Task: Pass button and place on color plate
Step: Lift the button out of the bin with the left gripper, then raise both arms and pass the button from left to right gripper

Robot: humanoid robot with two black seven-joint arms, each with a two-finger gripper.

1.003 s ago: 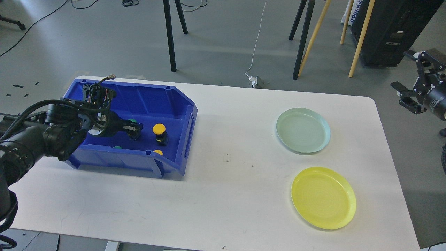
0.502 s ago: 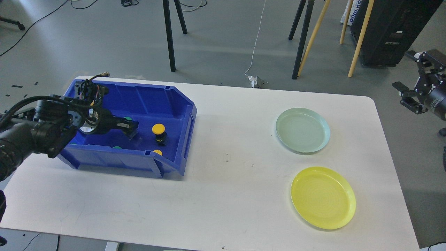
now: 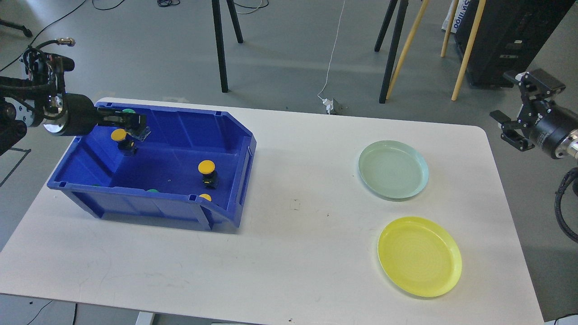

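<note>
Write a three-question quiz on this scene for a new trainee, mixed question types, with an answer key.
1. True or false: the yellow plate lies nearer the camera than the pale green plate.
2. Where are the buttons? A) in the blue bin B) on the plates C) on the bare table
3. Fill in: the right end effector hangs off the table's ____ edge.

Key:
1. True.
2. A; for example the yellow button stands inside it.
3. Right.
</note>
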